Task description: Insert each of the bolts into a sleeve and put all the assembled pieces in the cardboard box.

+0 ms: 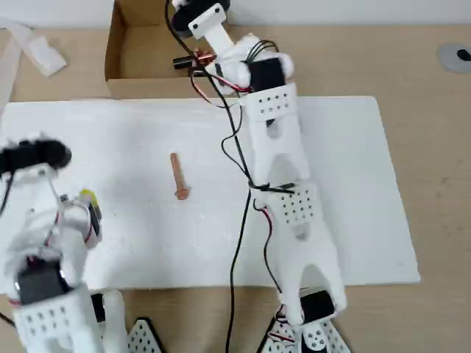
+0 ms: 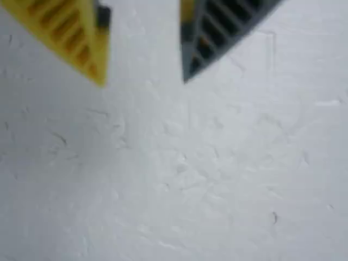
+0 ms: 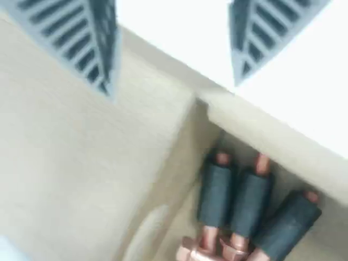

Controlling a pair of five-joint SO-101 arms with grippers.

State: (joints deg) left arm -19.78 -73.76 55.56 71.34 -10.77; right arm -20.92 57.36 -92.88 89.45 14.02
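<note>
While my right end effector (image 3: 171, 81) hangs released over the cardboard box (image 1: 114, 55), three assembled pieces (image 3: 250, 209) lie side by side in its corner. I judge this drop done, and I'd lift straight up to clear the box wall. One bare bolt (image 1: 179, 176) lies on the white foam board (image 1: 331, 147), apart from both arms. My left end effector (image 2: 144, 81), released and empty, hovers over the board. A loose black cable (image 1: 241, 228) between the bolt and the right arm could snag.

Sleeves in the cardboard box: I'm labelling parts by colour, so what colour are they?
Black. The sleeves show best in the right wrist view, fitted over copper-coloured bolts.
</note>
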